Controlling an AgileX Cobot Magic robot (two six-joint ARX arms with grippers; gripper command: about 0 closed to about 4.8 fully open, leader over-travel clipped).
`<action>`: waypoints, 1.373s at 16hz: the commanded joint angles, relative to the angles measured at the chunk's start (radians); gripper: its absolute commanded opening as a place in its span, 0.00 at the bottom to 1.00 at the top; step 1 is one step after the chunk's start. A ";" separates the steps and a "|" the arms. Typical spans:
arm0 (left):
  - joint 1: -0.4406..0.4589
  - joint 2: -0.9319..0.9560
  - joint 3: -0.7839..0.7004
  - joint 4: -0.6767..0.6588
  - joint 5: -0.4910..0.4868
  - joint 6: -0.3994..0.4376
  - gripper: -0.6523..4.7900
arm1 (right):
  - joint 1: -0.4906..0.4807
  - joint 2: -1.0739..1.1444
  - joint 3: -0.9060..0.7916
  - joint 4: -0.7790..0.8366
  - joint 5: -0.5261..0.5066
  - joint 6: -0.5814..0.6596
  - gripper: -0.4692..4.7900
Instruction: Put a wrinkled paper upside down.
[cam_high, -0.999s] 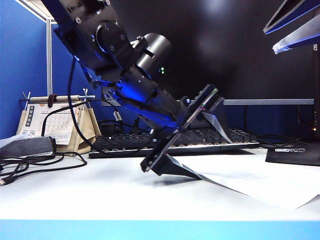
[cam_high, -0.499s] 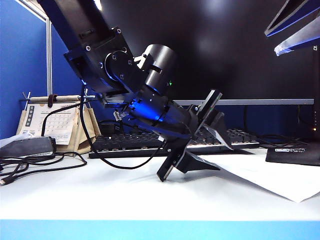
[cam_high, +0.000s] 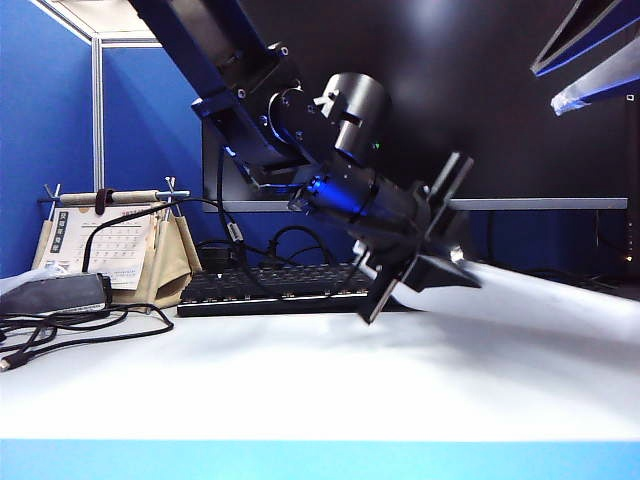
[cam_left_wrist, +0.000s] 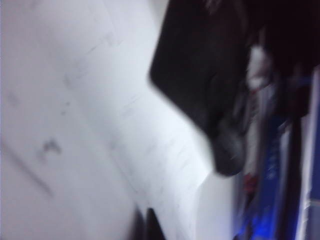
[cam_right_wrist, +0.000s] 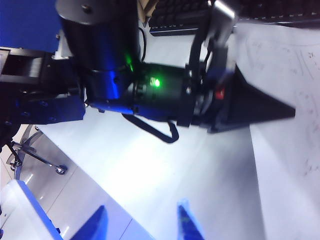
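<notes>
The wrinkled paper (cam_high: 540, 300) is a large white sheet on the right half of the table, its left edge lifted off the surface. My left gripper (cam_high: 462, 275) is shut on that raised edge, its black fingers pointing right and slightly down. In the blurred left wrist view the faintly printed paper (cam_left_wrist: 75, 125) fills most of the frame, with the left gripper (cam_left_wrist: 147, 226) pinching it. The right wrist view looks down on the left gripper (cam_right_wrist: 287, 112) over the paper (cam_right_wrist: 285, 165). My right gripper (cam_right_wrist: 142, 220) hangs open and empty above, its blue fingers (cam_high: 590, 55) showing at the upper right of the exterior view.
A black keyboard (cam_high: 280, 285) lies behind the left arm, under a dark monitor (cam_high: 480, 100). A calendar card on a beige stand (cam_high: 110, 245), a grey case (cam_high: 50, 292) and loose cables (cam_high: 60, 325) sit at the left. The table's blue front edge (cam_high: 320, 460) runs along the bottom.
My left gripper has shut on the paper's edge and moved up and to the right, lifting that edge off the table. The right gripper has stayed still.
</notes>
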 joint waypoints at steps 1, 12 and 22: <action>-0.002 0.000 0.003 -0.008 0.020 0.027 0.11 | 0.000 -0.003 0.003 0.010 -0.002 -0.003 0.43; 0.074 -0.292 0.002 -0.653 0.020 0.843 0.11 | -0.060 -0.082 0.018 0.162 0.002 0.027 0.43; 0.085 -0.587 0.003 -1.061 -0.665 1.459 0.11 | -0.079 -0.089 0.029 0.259 0.002 0.077 0.43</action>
